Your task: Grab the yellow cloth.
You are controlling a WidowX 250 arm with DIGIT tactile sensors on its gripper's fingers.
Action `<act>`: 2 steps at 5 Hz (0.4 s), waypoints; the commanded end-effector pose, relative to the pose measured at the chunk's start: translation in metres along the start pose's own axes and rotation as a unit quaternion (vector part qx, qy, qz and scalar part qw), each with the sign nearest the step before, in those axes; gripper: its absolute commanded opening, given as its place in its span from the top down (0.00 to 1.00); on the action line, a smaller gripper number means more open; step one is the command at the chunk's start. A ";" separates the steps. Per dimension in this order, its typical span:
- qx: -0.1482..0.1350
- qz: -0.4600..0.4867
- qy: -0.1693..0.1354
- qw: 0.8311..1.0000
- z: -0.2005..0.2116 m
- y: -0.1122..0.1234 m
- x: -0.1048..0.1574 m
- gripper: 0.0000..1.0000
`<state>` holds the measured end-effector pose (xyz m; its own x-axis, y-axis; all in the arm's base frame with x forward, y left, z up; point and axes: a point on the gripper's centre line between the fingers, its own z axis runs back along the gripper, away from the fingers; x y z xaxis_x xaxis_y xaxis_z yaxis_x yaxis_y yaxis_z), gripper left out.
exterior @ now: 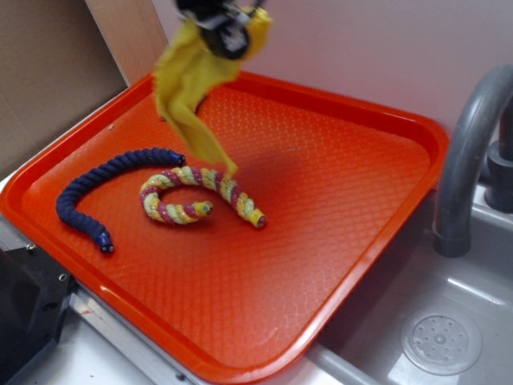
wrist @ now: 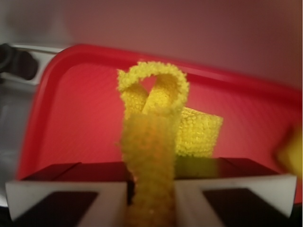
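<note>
On the left and middle of the orange tray (exterior: 337,265) lie a navy rope (exterior: 96,188) and, just right of it, a yellow-and-pink striped rope (exterior: 196,196); above them the yellow cloth (exterior: 188,88) hangs clear of the tray; at the far edge the gripper (exterior: 224,28) pinches it between both fingers (wrist: 66,194).

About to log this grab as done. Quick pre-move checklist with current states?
1. Yellow cloth clamped in gripper: ok.
2. Cloth off the orange tray: cannot tell; its tip hangs right by the striped rope.
3. Striped rope not snagged: cannot tell.
4. Blue rope clear of cloth: ok.
5. Grey faucet away from gripper: ok.
</note>
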<state>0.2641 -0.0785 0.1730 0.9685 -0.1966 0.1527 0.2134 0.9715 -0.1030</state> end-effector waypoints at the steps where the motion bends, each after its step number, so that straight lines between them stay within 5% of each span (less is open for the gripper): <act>1: 0.002 0.009 -0.052 0.999 0.101 -0.027 -0.001 1.00; 2: 0.015 0.010 -0.037 0.999 0.092 -0.028 0.008 1.00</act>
